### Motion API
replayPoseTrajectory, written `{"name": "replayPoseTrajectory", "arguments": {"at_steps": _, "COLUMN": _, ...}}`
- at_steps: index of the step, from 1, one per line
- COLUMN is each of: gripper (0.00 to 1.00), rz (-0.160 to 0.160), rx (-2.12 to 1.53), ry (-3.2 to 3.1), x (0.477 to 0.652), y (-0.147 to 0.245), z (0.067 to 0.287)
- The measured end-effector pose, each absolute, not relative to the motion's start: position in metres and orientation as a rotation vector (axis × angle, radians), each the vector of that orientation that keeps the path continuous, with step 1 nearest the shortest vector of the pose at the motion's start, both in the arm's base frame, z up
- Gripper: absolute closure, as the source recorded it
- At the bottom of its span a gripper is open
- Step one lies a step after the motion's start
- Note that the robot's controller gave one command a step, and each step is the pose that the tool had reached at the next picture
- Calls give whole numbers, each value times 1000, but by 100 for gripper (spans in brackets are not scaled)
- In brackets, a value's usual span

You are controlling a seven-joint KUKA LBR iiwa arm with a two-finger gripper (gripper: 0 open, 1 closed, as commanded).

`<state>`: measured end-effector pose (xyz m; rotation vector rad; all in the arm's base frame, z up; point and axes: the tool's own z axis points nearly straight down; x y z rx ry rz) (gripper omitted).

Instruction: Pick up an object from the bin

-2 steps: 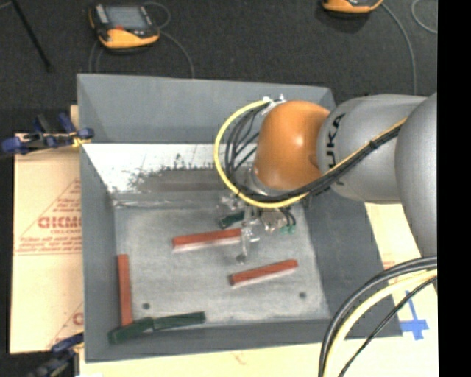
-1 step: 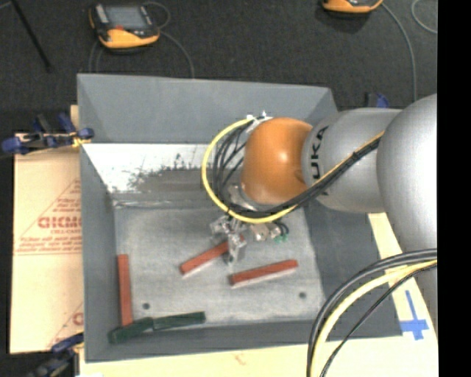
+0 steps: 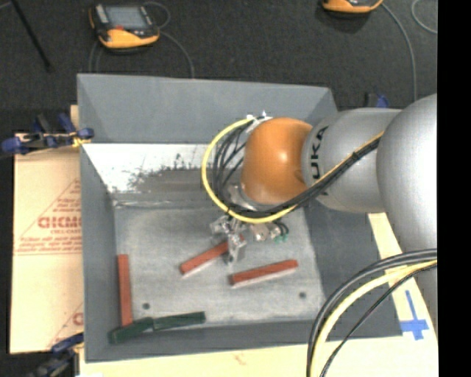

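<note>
The tool (image 3: 234,241) sits low at the right end of the slanted red bar (image 3: 202,261) in the middle of the bin (image 3: 97,243). Clenched or released? Can't tell from here.

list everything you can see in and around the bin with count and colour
bin: 1, grey metal, centre of view
left stick: 1, red-brown, lying along the left wall
middle stick: 1, red-brown, slanted on the mid floor
right stick: 1, red-brown, just right of the middle one
green bar: 1, dark green, along the front wall, left corner
handheld devices: 2, orange and black, on the dark floor beyond the bin
gripper: 1, metal, over the middle stick's upper end
arm: 1, silver with orange cover and yellow cables, reaching in from the right
</note>
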<state>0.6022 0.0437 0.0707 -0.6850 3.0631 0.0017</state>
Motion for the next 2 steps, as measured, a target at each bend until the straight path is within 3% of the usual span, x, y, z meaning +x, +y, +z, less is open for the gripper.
{"name": "replayPoseTrajectory", "arguments": {"at_steps": 1, "gripper": 100, "rz": 2, "rx": -693, "ry": 3069, "x": 599, "y": 38, "z": 113}}
{"name": "replayPoseTrajectory", "arguments": {"at_steps": 2, "gripper": 100, "rz": 1, "rx": -1389, "ry": 2814, "x": 549, "y": 84, "z": 230}}
